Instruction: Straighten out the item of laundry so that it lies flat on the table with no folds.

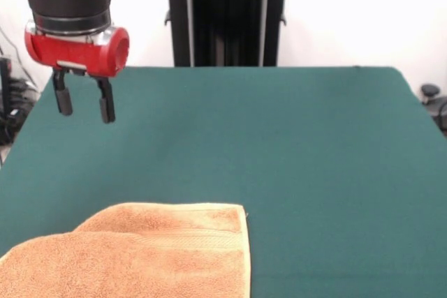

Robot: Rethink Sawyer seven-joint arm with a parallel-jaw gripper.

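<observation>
My gripper point(85, 106) is released: two dark fingers point(106, 108) spread apart, nothing between them, touching nothing, hanging above the table point(300, 144) near its far left corner. Table top is dark green felt-like fabric, flat, with a white wall behind. The towel point(150, 256) sits at the near edge, left of centre: orange-tan terry, one layer folded over another, woven band across it, hemmed right edge.

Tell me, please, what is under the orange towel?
The towel lies on the green table, which shows beyond it and to its right. An upper layer overlaps a lower one, so it looks folded. Whatever lies beneath is covered. The gripper hangs apart, fingers open.
</observation>
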